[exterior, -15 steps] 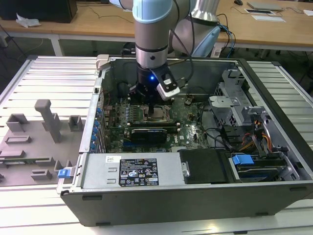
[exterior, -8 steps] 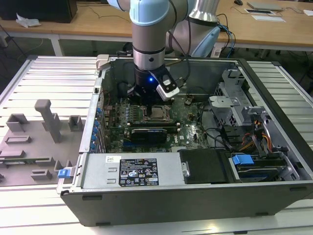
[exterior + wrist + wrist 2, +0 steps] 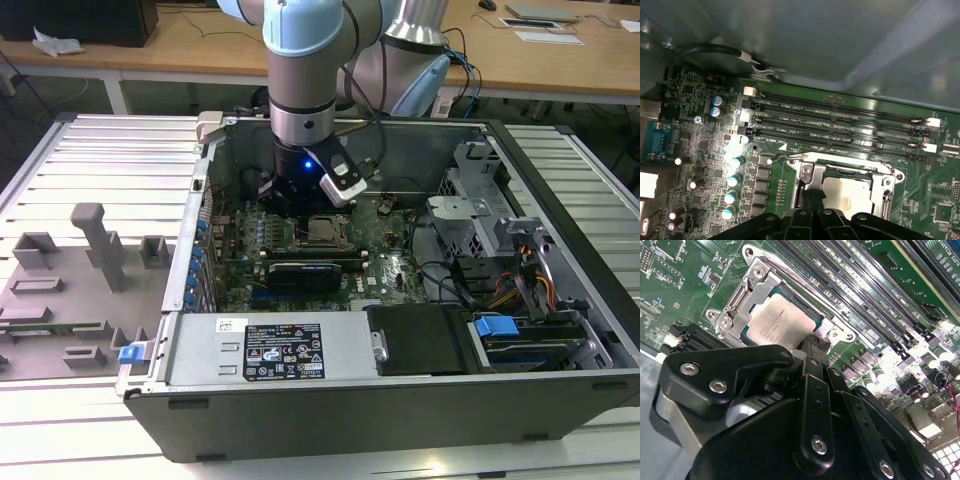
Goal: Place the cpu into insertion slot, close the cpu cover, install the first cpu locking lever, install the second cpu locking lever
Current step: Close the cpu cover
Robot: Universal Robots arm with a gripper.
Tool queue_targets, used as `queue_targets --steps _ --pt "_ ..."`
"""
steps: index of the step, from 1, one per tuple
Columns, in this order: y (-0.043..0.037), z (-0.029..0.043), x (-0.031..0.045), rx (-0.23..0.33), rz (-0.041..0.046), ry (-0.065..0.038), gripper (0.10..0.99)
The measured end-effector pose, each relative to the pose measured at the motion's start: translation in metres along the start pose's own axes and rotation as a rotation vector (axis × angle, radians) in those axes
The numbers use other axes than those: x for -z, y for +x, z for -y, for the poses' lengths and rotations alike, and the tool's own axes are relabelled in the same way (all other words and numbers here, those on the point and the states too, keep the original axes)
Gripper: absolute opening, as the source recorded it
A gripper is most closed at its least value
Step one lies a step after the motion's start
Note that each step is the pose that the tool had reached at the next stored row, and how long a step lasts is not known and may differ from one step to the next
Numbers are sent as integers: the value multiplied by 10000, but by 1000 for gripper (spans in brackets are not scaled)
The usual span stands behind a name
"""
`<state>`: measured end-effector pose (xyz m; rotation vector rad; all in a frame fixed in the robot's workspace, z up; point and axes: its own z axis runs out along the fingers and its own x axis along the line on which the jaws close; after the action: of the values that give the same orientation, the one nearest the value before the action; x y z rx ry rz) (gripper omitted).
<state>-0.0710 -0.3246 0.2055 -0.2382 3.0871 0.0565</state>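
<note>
The cpu (image 3: 777,322) lies flat in the insertion slot (image 3: 325,231) on the green motherboard, its pale metal top showing. The silver cpu cover (image 3: 747,290) is folded down around it, and the chip shows through its window. In the first wrist view the cpu (image 3: 847,194) sits framed by the cpu cover (image 3: 810,172), with a thin wire locking lever (image 3: 777,158) running along the socket's side nearest the memory slots. My gripper (image 3: 814,342) has its black fingers together, tips at the socket's edge beside the chip. The gripper (image 3: 812,199) is empty.
Long black memory slots (image 3: 840,122) run beside the socket. Blue-topped capacitors (image 3: 732,180) stand close by. The socket lies deep inside the open computer case (image 3: 300,350), with a drive cage (image 3: 480,215) and cables toward the exterior view's right. A grey fixture plate (image 3: 70,290) lies on the exterior view's left.
</note>
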Motion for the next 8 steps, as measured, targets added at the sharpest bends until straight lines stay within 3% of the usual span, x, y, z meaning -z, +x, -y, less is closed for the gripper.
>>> queue_targets --steps 8 --pt "-4 -2 55 18 0 4 106"
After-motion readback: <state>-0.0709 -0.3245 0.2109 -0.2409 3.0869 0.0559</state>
